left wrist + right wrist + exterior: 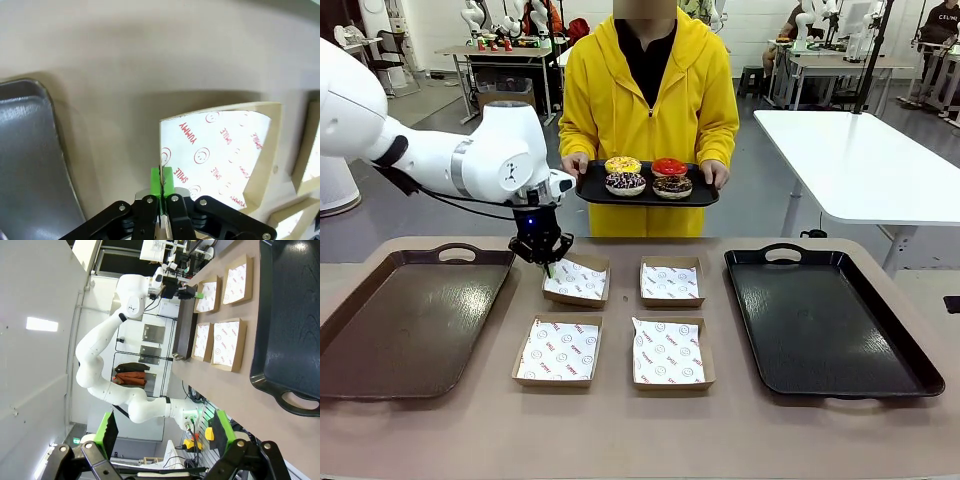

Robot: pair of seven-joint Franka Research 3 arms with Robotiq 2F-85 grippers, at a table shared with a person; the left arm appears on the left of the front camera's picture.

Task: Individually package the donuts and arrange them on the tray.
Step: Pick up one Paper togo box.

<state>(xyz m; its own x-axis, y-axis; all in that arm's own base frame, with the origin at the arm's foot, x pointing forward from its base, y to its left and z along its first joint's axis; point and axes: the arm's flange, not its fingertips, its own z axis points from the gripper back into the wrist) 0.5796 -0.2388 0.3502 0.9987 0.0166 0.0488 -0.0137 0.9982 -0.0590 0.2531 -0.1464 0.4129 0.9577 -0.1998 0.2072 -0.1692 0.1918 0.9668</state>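
– Looking at the left gripper point(161, 176), what do we find?

– We find it clenched. Its two green pads point(155, 180) are pressed together, and the left wall of a cardboard box point(215, 150) runs into the seam between them, so it pinches the wall. This box is the one at the far left of the four boxes in the middle of the table point(620, 440).

– And the right gripper point(165, 432)?

– We see it released, the fingers spread wide. Nothing is between them and they touch nothing.

– Where is what must be packed?

– Beyond the far edge of the table. There a person point(650, 90) in a yellow hoodie holds a small black tray point(592, 190), with hands point(574, 165) at its two ends. On it we count four: the yellow-iced donut point(623, 165) at the back left, the red donut point(669, 167) at the back right, the sprinkled chocolate donut point(625, 183) at the front left, and the dark chocolate donut point(672, 186) at the front right.

– What else lies on the table?

– A brown tray point(410, 320) along its left edge and a large black tray point(825, 320) along its right edge. The four boxes lie between them.
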